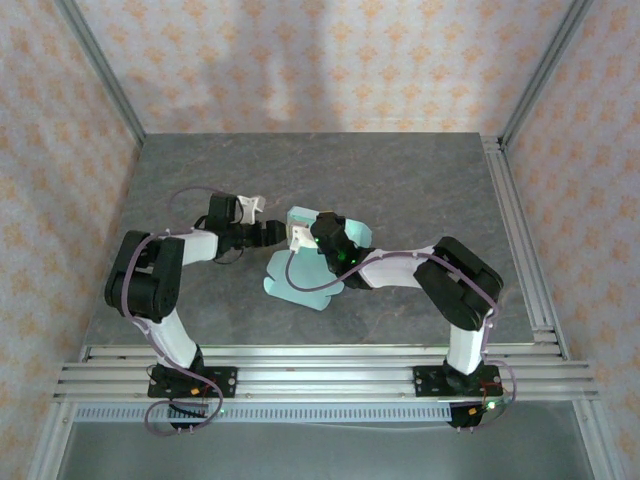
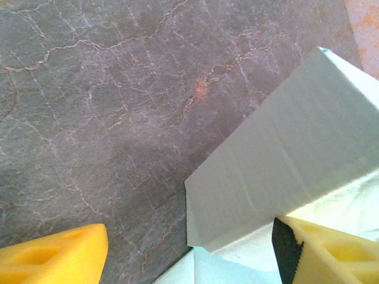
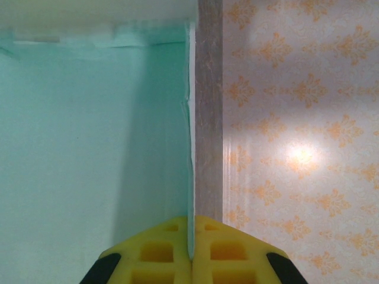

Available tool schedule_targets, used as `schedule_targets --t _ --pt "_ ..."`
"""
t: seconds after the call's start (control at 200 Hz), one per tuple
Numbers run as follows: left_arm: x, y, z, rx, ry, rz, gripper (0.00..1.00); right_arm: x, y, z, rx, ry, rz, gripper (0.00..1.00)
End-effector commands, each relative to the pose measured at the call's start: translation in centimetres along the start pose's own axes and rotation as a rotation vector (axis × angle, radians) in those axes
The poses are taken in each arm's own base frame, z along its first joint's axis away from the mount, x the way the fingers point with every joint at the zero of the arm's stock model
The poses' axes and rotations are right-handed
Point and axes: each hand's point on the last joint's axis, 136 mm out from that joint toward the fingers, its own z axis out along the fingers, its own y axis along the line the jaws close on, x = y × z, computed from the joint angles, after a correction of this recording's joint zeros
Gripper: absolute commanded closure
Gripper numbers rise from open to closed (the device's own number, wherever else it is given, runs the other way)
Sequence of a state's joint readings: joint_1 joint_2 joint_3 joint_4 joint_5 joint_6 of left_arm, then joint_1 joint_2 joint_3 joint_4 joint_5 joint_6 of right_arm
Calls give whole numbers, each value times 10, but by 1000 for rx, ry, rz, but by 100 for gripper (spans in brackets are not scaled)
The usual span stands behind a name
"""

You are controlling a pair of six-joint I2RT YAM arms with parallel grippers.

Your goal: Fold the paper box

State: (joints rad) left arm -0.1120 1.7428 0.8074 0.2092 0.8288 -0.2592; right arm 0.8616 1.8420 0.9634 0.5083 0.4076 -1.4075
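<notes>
The paper box [image 1: 300,285] is pale mint-teal card, partly folded, and lies mid-table with one panel raised. My right gripper [image 1: 323,233] reaches in from the right. In the right wrist view it [image 3: 190,251] is shut on the thin edge of an upright flap [image 3: 89,148], which stands edge-on between the yellow fingers [image 3: 154,254]. My left gripper [image 1: 283,234] comes from the left and stands open [image 2: 189,263]. Its yellow fingers [image 2: 53,254] are wide apart. A raised wall of the box [image 2: 284,154] stands between them, close to the right-hand finger.
The grey stone-look table [image 1: 200,180] has aluminium rails along its right side [image 1: 520,230] and front edge [image 1: 320,365]. Patterned walls [image 1: 330,60] close in the back and both sides. Bare tabletop [image 2: 106,106] lies beyond the left gripper.
</notes>
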Motion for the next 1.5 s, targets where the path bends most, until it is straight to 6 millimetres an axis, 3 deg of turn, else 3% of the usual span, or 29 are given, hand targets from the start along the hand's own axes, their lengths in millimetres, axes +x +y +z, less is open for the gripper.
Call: schedule_targets --t 0.0,0.23,0.506,0.856,0.926,1.496 --pt "4 -11 -7 -2 7 58 25 -8 6 2 -15 -2 -14 100" --pt "4 -8 -5 -15 34 74 19 -10 6 3 -13 -3 -14 100" --pt "-1 -13 0 15 41 82 25 -14 8 4 -22 -6 -28 100" --pt "-3 0 10 -24 60 51 31 -20 9 -4 -113 -14 3 100" --pt "-4 0 11 -22 59 47 37 -20 10 -7 -134 -15 10 100" --pt "-2 1 14 -22 73 27 42 -29 11 -19 -244 -21 44 100"
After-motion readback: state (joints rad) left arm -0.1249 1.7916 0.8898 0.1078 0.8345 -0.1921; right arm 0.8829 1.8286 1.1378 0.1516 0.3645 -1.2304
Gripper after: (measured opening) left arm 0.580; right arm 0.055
